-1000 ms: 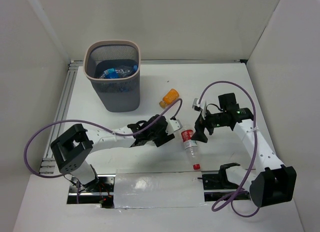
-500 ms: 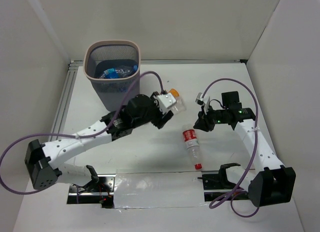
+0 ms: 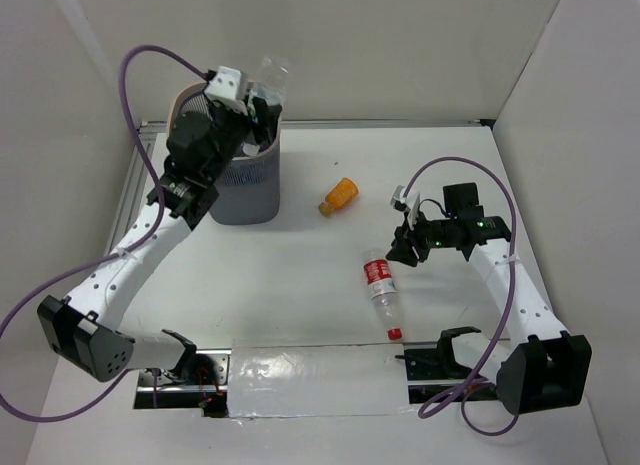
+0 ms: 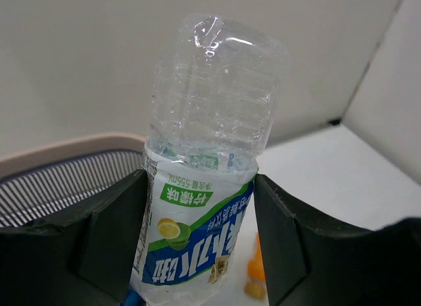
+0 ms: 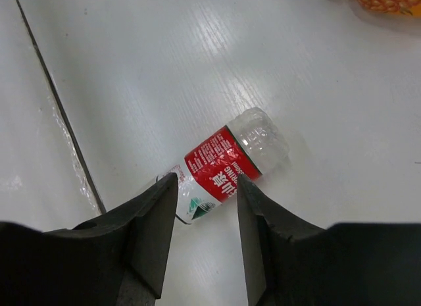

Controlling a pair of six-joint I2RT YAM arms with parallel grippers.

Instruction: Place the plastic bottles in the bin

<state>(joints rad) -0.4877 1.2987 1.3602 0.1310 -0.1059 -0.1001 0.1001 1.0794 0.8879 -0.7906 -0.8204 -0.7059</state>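
My left gripper (image 4: 200,235) is shut on a clear plastic bottle (image 4: 209,141) with a blue, green and white label, held upright with its base upward. In the top view that gripper (image 3: 260,97) holds the bottle (image 3: 271,75) high over the right rim of the bin (image 3: 250,190), a dark mesh basket with a pale rim (image 4: 66,150). A red-labelled bottle (image 3: 379,288) lies on the table. My right gripper (image 5: 206,187) hovers open above this bottle (image 5: 227,162), without touching it. A short orange bottle (image 3: 339,196) lies right of the bin.
White walls close the table at the back and both sides. A metal rail (image 3: 125,210) runs along the left edge. Purple cables loop off both arms. A foil-covered strip (image 3: 310,378) lies at the near edge between the bases.
My left arm has swung from the middle of the table up and back, carrying the blue-labelled bottle over the bin. The right gripper's jaws have narrowed and it hovers over the red-labelled bottle.
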